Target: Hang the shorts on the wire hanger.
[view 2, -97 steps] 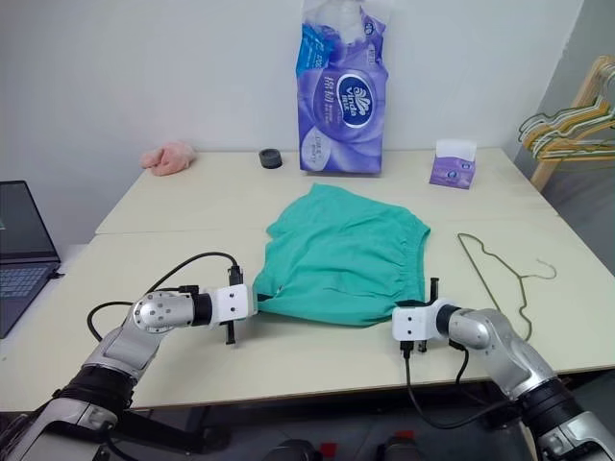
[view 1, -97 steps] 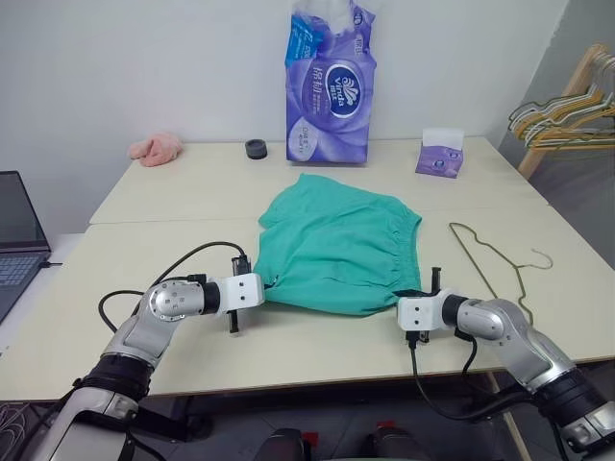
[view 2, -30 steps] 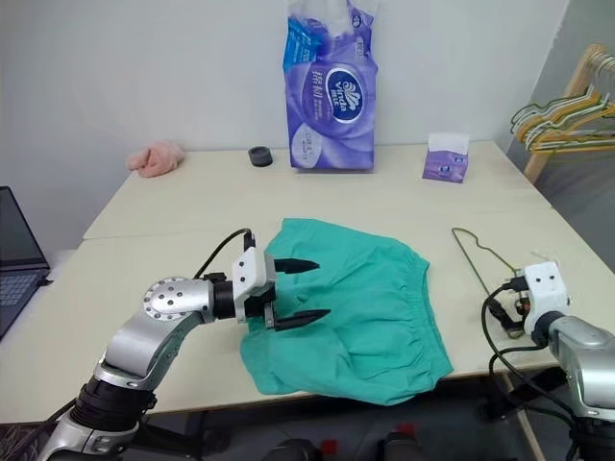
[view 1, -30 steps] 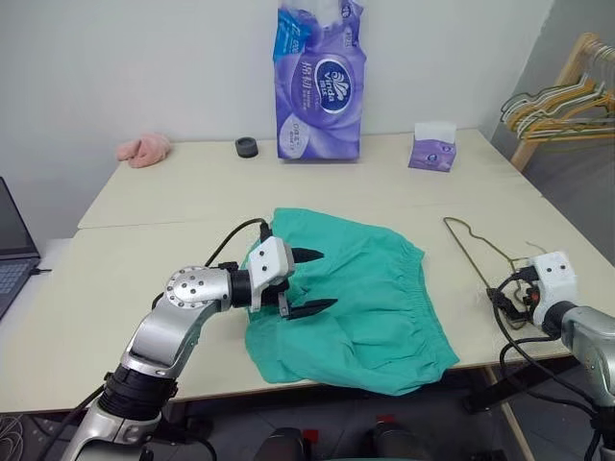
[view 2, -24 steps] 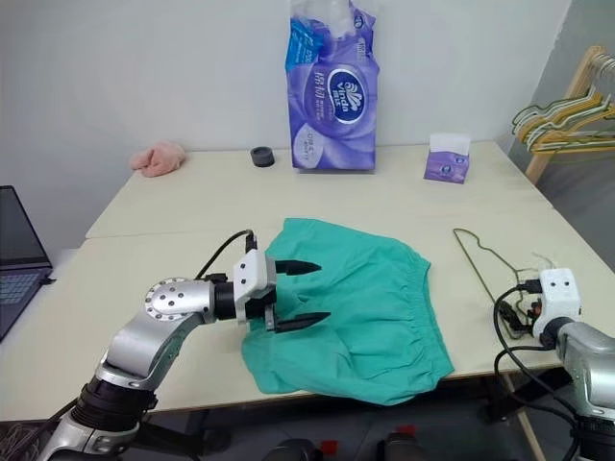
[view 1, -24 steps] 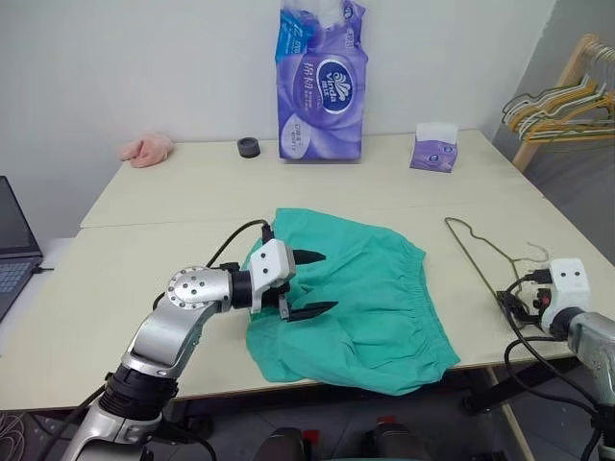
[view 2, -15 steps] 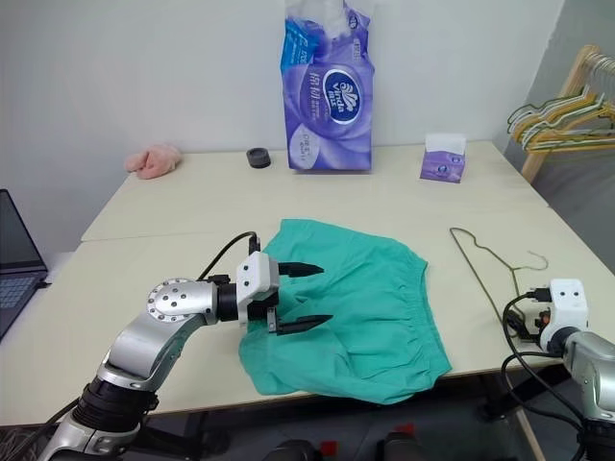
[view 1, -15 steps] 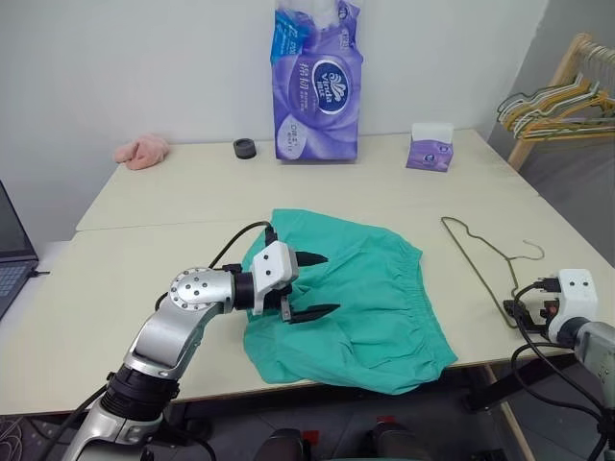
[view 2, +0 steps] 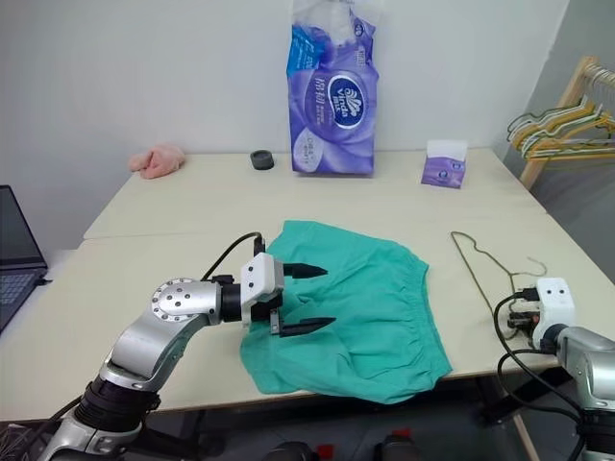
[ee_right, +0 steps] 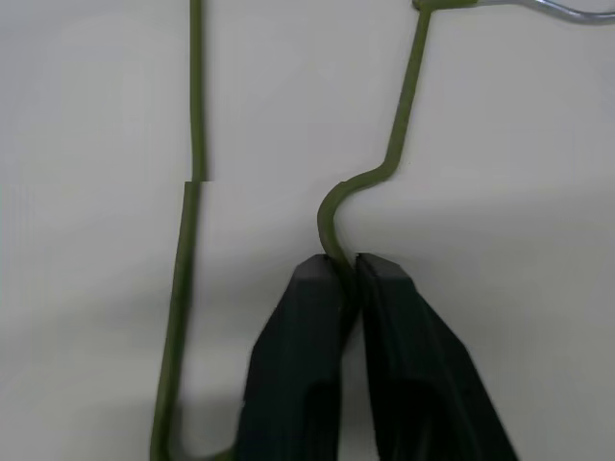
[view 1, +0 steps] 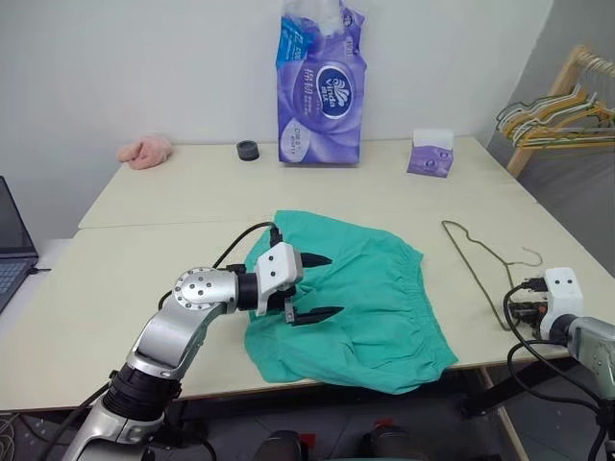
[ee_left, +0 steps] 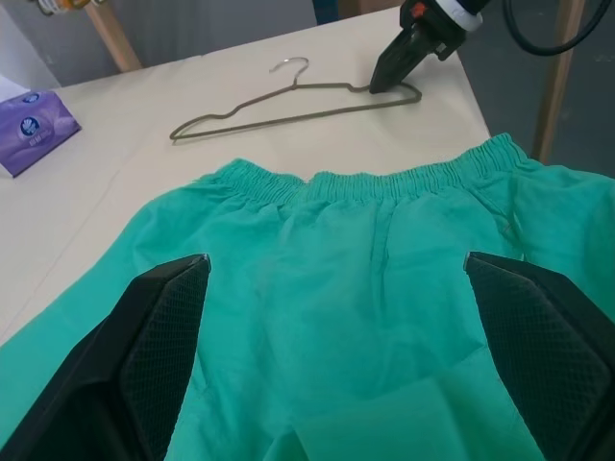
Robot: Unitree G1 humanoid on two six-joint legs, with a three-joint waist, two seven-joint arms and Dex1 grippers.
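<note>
The teal-green shorts lie flat on the table's near half, waistband toward the right. My left gripper hovers open well above their left part, with nothing between its fingers. To the right of the shorts, the thin grey-green wire hanger lies flat on the table, its hook pointing at the right edge. My right gripper is shut on a bend of the hanger's wire at its near end. In the left wrist view that right gripper touches the hanger beyond the waistband.
A tall purple tissue pack, a small purple tissue box, a black roll and a pink cloth stand along the back. A laptop sits far left. Coloured hangers hang on a wooden rack at right.
My right gripper has moved to the hanger's near end and shut on the wire. The left gripper stays open over the shorts. The camera has shifted slightly.
</note>
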